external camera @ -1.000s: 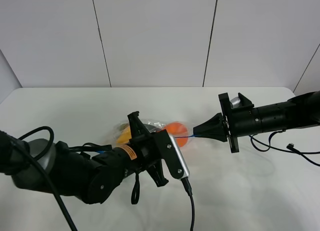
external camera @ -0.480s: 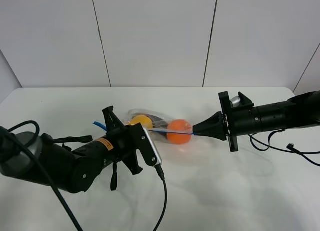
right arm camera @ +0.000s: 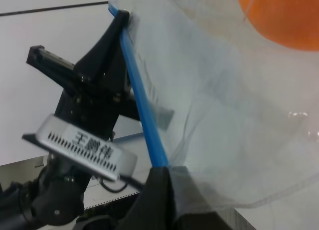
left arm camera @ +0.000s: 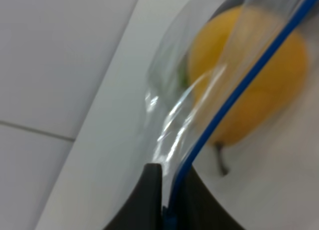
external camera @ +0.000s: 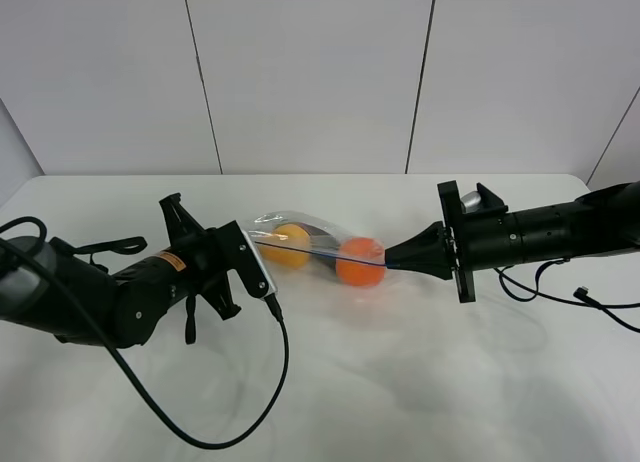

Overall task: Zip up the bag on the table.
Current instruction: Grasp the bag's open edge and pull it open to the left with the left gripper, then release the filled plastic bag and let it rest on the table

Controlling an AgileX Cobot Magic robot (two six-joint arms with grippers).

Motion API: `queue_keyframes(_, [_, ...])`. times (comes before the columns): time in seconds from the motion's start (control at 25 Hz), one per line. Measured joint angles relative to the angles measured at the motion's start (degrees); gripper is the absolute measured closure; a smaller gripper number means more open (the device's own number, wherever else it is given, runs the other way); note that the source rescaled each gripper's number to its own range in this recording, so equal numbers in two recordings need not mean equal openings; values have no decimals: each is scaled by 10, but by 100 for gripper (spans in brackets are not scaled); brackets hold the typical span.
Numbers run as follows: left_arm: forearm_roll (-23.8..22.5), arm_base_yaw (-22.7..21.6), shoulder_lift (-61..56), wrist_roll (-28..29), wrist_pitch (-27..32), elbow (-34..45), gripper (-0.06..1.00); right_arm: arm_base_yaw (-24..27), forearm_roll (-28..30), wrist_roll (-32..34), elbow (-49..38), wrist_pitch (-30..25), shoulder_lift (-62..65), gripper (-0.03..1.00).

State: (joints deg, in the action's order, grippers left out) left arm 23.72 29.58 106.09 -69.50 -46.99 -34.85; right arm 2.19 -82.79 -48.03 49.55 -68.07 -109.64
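1 bag (external camera: 310, 244), clear plastic, near the counter (external camera: 420, 382) centre, stretched between 2 arms: left arm (external camera: 110, 302) at its 9 o'clock, right arm (external camera: 540, 237) at its 3 o'clock. 1 blue zipper strip (left arm camera: 219, 115) runs along the bag edge from one set of fingers to the other. The left fingers (left arm camera: 149, 200) are pressed together on the 9 o'clock end of the strip, with plastic caught between them. The right fingers (right arm camera: 159, 190) are pressed together on the 3 o'clock end, pinching the strip where it enters them. Inside the bag are 3 items: 1 yellow pear (external camera: 291, 244) toward 9 o'clock, 1 orange (external camera: 358, 261) toward 3 o'clock, and 1 dark item (external camera: 325, 250) between them, too small and hidden to identify. Cannot tell if the bag's underside touches the counter or hangs just above it. The left wrist view is blurred: only part of the pear, its stem and the strip are readable, and the fingertips are in view at the bottom of the frame. In the right wrist view the orange is cut off at the corner, the pear is not visible, and the left arm's black wrist with a silver labelled camera block shows beside the bag. 1 black cable (external camera: 270, 382) loops from the left wrist across the counter toward 6 o'clock; thin cables (external camera: 590, 302) lie by the right arm and run out of frame. Both arm bases are cut off.
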Motion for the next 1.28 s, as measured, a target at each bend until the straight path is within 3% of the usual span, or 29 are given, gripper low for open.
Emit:
queue_keyframes(0.28, [-14, -63, 0, 0, 3, 1, 94, 0, 1, 0, 2, -4, 0, 97])
queue_keyframes(0.6, [-45, -78, 0, 0, 4, 1, 94, -2, -11, 0, 3, -4, 0, 97])
queue_keyframes(0.72, [-57, -82, 0, 16, 4, 1, 89, -2, -2, 0, 3, -5, 0, 97])
queue_keyframes(0.8, [-44, -91, 0, 45, 2, 1, 68, 0, 11, 0, 3, -6, 0, 97])
queue_keyframes(0.84, [-35, -94, 0, 76, 1, 1, 40, 0, 13, 0, 3, -6, 0, 97])
queue_keyframes(0.88, [-31, -96, 0, 88, 0, 1, 25, 0, 15, 0, 3, -6, 0, 97])
queue_keyframes(0.96, [-22, -104, 0, 107, 0, 1, 8, 0, 15, 0, 3, -7, 0, 97])
queue_keyframes(1.12, [4, -145, 0, 169, 0, 1, -2, 0, 15, 0, 3, -7, 0, 97])
queue_keyframes(1.28, [7, -206, 0, 303, 22, -4, 0, 0, 15, 1, 3, -7, 0, 97])
